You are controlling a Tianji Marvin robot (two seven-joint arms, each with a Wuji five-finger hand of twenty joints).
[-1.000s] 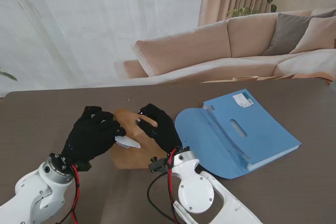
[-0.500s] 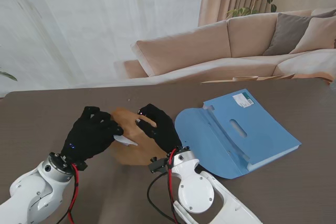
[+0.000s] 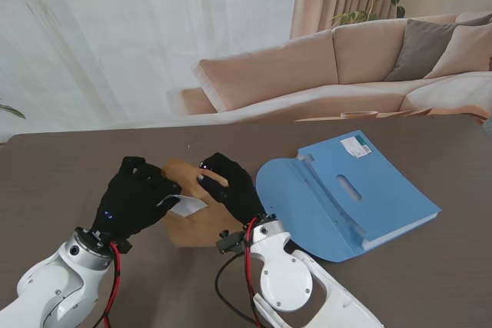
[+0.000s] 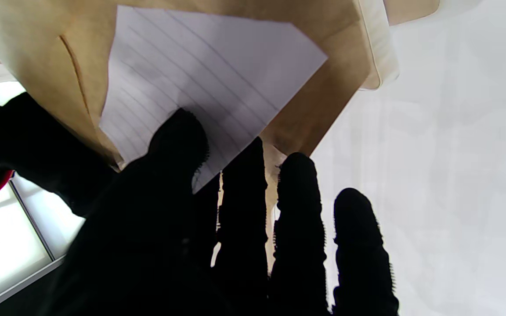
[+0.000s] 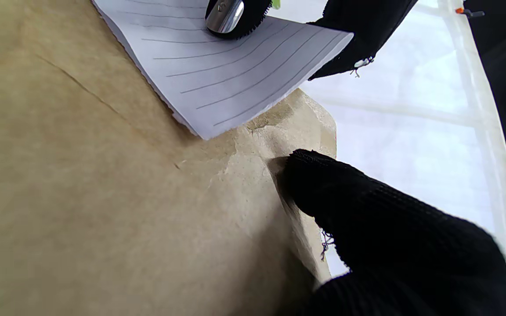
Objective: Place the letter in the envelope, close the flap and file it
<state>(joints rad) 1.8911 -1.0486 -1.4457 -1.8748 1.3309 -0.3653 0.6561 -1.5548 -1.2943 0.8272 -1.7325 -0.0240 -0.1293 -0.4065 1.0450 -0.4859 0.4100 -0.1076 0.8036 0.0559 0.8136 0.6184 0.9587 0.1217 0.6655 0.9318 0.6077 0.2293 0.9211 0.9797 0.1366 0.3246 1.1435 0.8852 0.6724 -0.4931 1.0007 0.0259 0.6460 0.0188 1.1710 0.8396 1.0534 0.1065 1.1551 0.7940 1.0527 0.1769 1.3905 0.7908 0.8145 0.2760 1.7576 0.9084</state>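
A brown paper envelope point(image 3: 201, 223) is held between both black-gloved hands near the table's middle. My left hand point(image 3: 134, 196) is shut on a white lined letter point(image 3: 187, 205), whose corner lies against the envelope's mouth. In the left wrist view the letter point(image 4: 200, 83) lies over the envelope point(image 4: 46, 57) with my thumb pressed on it. My right hand point(image 3: 231, 186) grips the envelope's far right side. In the right wrist view a finger point(image 5: 336, 193) pinches the envelope's edge point(image 5: 103, 210) close to the letter point(image 5: 218, 83).
An open blue file folder point(image 3: 346, 193) lies on the dark table point(image 3: 430, 282) to the right of the hands. A beige sofa point(image 3: 330, 67) and curtains stand beyond the table's far edge.
The left hand has shifted slightly nearer to me and the letter's visible corner now points more toward the envelope's mouth. The right hand has hardly moved.
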